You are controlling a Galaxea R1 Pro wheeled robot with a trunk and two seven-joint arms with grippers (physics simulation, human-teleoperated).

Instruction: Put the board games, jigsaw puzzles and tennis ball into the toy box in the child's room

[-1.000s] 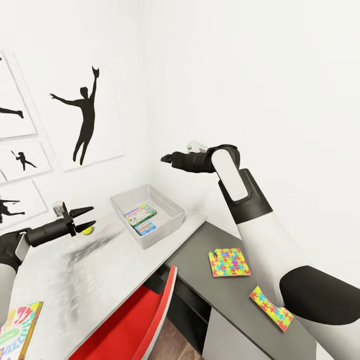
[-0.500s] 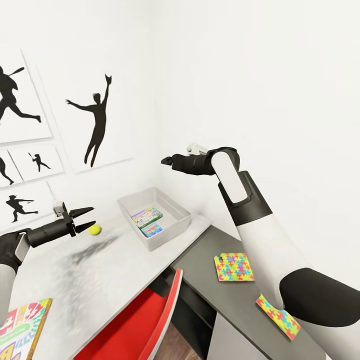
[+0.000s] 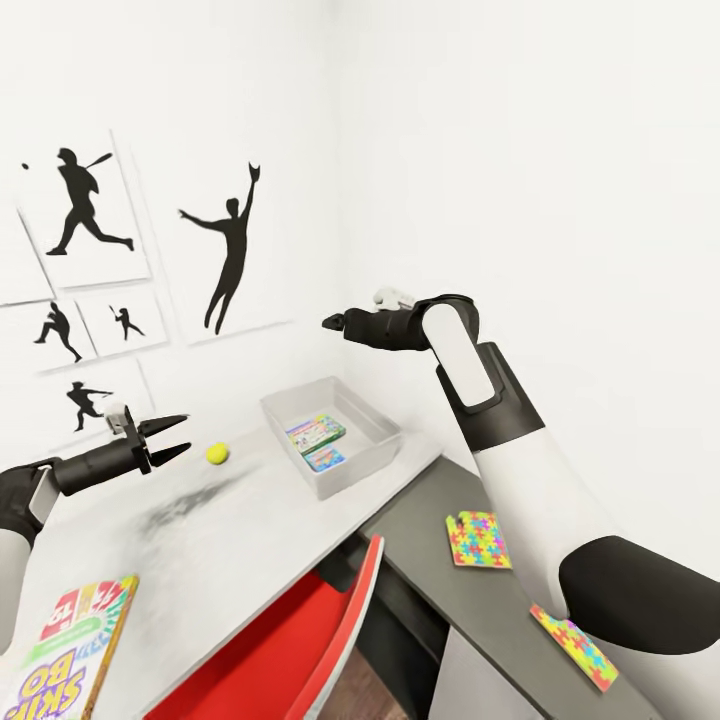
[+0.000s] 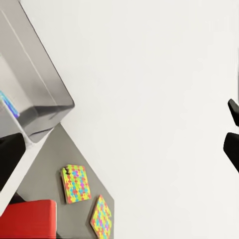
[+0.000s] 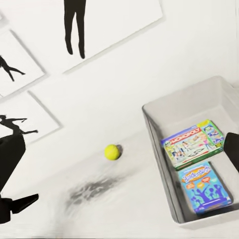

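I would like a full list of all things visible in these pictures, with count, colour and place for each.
toy box: one, light grey, on the pale table near the wall corner.
board games in box: two, green-edged and blue, flat.
board game on table: one, colourful, near edge.
tennis ball: one, yellow-green, on table beside the box.
jigsaw puzzles: two, multicoloured, on the dark cabinet top; second nearer.
chair: one, red, under table.
wall pictures: black silhouettes.
left tool: black, open, empty.
right tool: black, raised.
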